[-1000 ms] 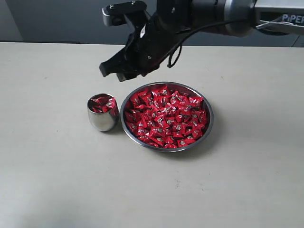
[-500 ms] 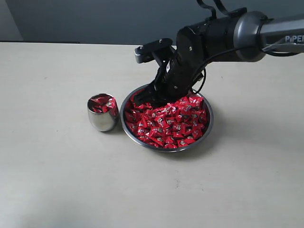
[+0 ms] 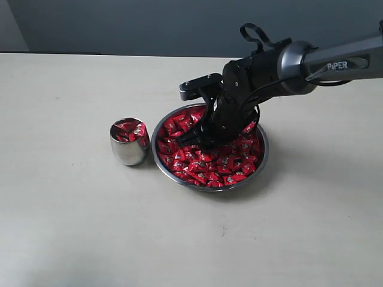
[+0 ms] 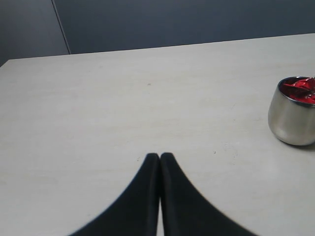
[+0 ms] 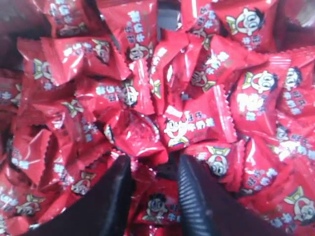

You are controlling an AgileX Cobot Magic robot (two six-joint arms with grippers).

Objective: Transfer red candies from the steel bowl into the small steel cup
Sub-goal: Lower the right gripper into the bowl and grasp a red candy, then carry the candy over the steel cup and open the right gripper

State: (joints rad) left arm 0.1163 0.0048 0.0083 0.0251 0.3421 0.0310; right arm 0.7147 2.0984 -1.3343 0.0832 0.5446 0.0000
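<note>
The red candies (image 5: 194, 123) lay heaped in the steel bowl (image 3: 206, 187), a few already in the small steel cup (image 3: 128, 149) beside it on the bench (image 3: 90, 227). Light, crinkly and slippery, each wanted pinching across its plump middle. The right pincer (image 5: 153, 162) stood narrowly open astride one; the left pincer (image 4: 160, 156) was closed, empty

I work over a pale beige surface (image 3: 84, 233), matt and faintly streaked, with a few tiny dark specks. Behind its far edge I see a dark blue-grey wall (image 3: 149, 24), and beside it, far left, a paler grey panel (image 3: 9, 27).
</note>
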